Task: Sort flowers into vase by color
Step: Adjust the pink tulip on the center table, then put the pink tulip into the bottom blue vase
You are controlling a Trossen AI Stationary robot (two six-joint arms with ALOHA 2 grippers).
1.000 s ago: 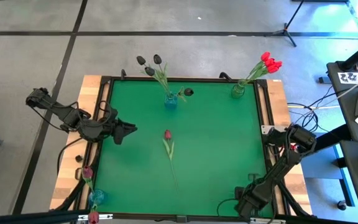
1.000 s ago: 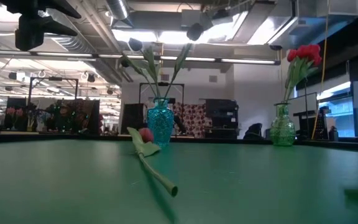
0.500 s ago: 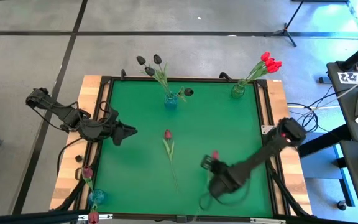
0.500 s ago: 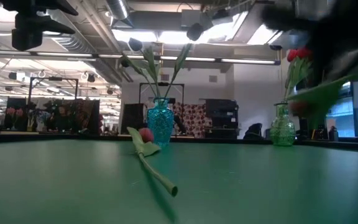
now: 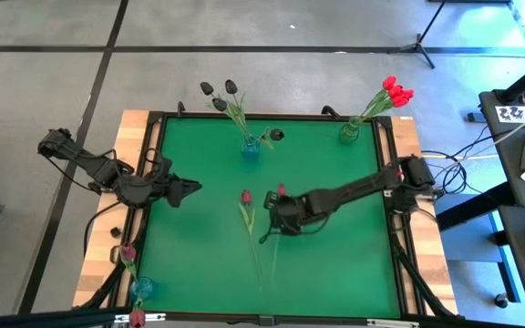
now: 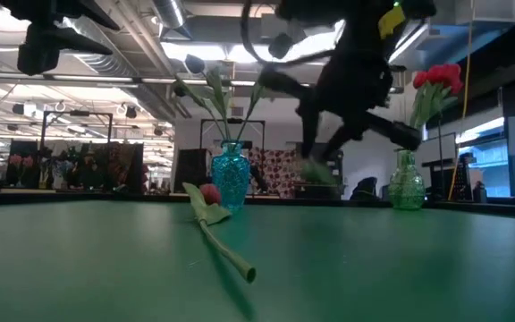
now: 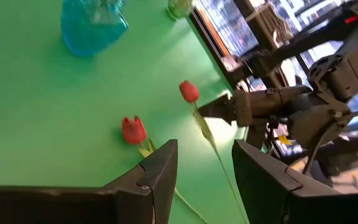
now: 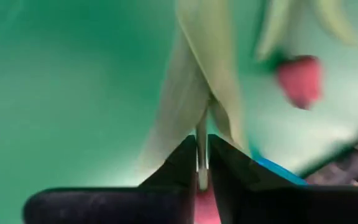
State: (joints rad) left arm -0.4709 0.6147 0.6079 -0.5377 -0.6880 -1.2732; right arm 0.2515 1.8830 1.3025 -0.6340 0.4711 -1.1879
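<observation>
High view, right pincer (image 5: 279, 208) mid-table, clamped on red tulip (image 5: 281, 190) stem, left pincer (image 5: 190, 189) parted.

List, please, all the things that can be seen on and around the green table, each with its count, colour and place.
Table: one, green top with wooden edges, centre of the high view.
Blue vase: one, at the far edge, holding four black tulips.
Green vase: one, at the far right corner, holding a bunch of bright red tulips.
Lying tulip: one, red head, flat on the table's middle.
Held tulip: one, red head, stem clamped in the right gripper.
Third vase: one, bluish, at the near left corner, with dark red tulips.
Left gripper: open, over the table's left edge.
Right gripper: shut on the stem, above the table's middle.
</observation>
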